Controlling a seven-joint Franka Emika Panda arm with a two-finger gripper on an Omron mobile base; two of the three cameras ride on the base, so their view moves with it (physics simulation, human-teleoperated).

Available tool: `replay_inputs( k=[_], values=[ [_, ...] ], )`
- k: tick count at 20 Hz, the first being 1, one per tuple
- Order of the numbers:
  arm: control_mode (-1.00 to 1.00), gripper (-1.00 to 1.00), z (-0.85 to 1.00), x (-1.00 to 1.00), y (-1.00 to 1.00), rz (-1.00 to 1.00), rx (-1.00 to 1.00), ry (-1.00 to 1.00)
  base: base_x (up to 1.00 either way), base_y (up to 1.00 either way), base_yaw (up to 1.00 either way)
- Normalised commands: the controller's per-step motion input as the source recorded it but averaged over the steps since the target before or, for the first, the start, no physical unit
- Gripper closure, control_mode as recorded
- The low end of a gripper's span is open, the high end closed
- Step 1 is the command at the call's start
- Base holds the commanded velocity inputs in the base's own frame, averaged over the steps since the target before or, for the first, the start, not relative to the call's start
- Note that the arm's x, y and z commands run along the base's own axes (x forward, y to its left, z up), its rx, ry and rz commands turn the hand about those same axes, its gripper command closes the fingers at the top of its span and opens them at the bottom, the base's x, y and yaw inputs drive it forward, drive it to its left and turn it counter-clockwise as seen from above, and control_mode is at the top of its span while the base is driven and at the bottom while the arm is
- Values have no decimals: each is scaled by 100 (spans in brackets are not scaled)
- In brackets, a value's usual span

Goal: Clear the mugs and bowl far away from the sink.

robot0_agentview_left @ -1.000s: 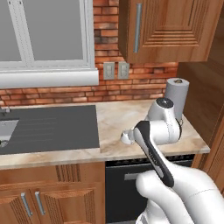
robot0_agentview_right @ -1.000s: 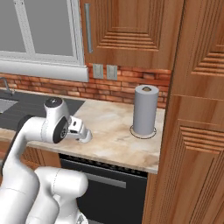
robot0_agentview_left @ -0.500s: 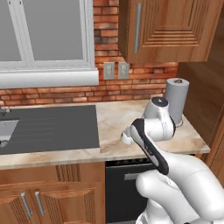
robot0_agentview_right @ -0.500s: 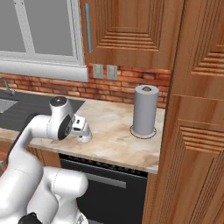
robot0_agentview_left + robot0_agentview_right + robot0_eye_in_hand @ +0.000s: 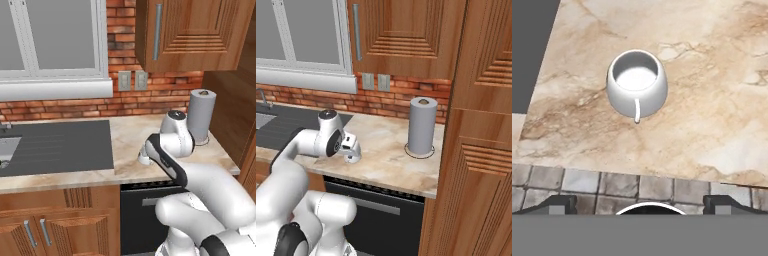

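The white mug (image 5: 636,83) stands upright on the marble counter (image 5: 712,100), just beside the sink's drainboard (image 5: 55,147), not yet grasped; the gripper (image 5: 639,204) hovers above, jaws wide and empty.

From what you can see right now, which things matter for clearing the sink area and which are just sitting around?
Job:
- white mug, upright on the counter
- sink, its dark drainboard left of the arm
- gripper, open, above the mug

Just there:
- paper towel roll
- wall outlets
- window
- upper cabinet
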Motion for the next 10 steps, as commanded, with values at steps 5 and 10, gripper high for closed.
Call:
replay_inputs(
  k=[5,10],
  values=[
    [-100,-100,-9,17,4,0,0,0,0,0,0],
    [-100,-100,-20,3,8,0,0,2,0,0,0]
  ],
)
